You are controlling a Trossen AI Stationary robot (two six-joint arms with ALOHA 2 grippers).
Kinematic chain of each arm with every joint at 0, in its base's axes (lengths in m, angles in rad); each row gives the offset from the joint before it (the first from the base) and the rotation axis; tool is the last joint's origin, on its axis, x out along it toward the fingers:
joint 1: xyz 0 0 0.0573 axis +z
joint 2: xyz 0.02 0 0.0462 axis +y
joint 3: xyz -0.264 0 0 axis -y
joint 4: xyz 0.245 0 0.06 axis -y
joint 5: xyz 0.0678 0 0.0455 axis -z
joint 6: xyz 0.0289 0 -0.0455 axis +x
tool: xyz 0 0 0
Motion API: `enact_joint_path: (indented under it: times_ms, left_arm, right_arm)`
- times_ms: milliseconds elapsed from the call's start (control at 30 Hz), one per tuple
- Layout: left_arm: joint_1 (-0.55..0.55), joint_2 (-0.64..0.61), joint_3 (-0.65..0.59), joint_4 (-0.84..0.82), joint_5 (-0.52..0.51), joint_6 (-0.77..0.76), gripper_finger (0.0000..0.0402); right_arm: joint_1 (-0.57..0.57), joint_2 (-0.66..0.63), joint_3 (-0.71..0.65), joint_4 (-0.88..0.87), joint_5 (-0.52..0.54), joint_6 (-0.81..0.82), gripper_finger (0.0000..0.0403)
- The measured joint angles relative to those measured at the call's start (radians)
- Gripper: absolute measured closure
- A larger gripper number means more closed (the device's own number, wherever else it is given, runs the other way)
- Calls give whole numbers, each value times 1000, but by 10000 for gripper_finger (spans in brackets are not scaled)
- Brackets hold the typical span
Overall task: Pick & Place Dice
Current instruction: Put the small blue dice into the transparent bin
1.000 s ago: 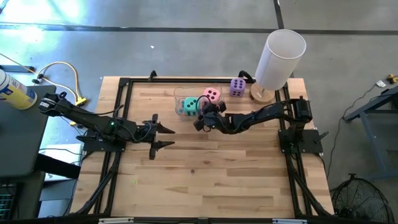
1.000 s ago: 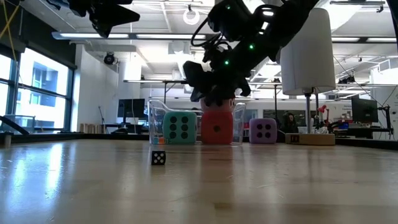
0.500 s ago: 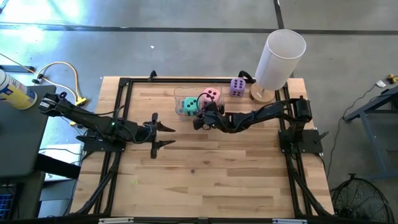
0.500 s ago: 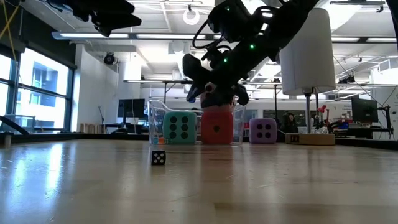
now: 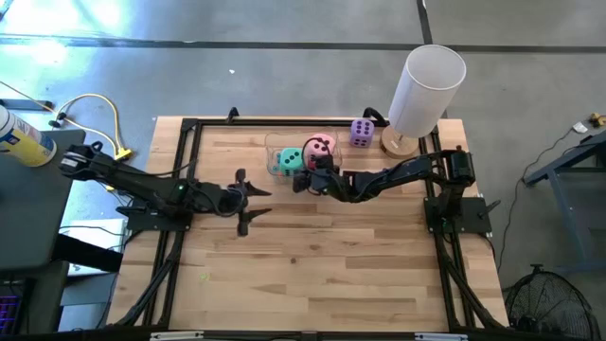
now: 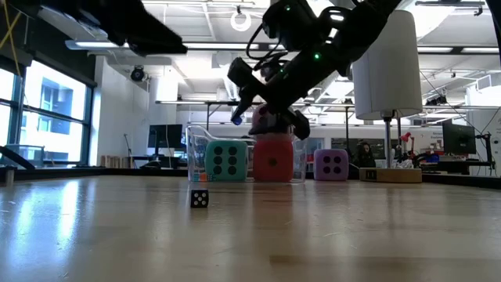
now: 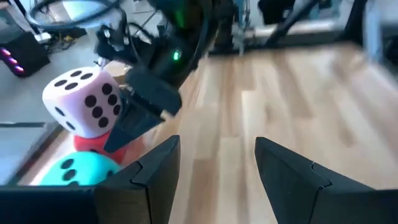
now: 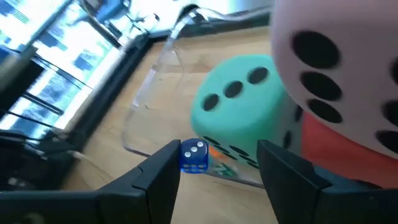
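Note:
A clear container [image 5: 275,152] near the table's far edge holds the teal die [image 5: 289,161] [image 6: 226,160] [image 8: 245,118] and the red die [image 6: 272,162]. The pink die [image 5: 319,149] [image 7: 81,102] [image 8: 339,81] rests on top of the red one. The purple die [image 5: 361,132] [image 6: 330,164] sits on the table to the right of the container. My right gripper [image 5: 301,178] [image 8: 217,180] hovers open at the container's near side, level with the pink die. My left gripper [image 5: 250,200] [image 7: 217,168] is open above the table, left of the container. My right gripper is open, and one finger [image 7: 146,102] stands close beside the pink die's side [image 7: 109,109]. Whether it touches the die, I cannot tell.
A tall white cylinder [image 5: 426,90] [image 6: 383,63] stands on a wooden base at the far right corner. A small black die [image 6: 200,198] lies on the open wood nearer the front. A small blue die [image 8: 194,155] shows at the tip of one of my right gripper's fingers. Black frame rails edge the table.
My right gripper has rolled about its own axis and still points toward the table's left. My left gripper has moved a little to the right, toward the container, and has turned.

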Motion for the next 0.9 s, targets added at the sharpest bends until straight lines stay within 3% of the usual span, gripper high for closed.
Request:
enact_joint_path:
  times_ms: [300, 433, 600, 900]
  left_arm:
    - [123, 176, -1, 83, -3, 98, 200]
    - [184, 241, -2, 183, 2, 127, 200]
    - [239, 321, -2, 330, 84, 166, 200]
    - [305, 450, -2, 428, 100, 157, 200]
  right_arm:
    - [-1, -1, -1, 197, -45, 4, 201]
    - [0, -2, -1, 230, -86, 4, 202]
    - [-3, -2, -1, 239, -90, 7, 202]
    - [-13, -2, -1, 260, -95, 60, 202]
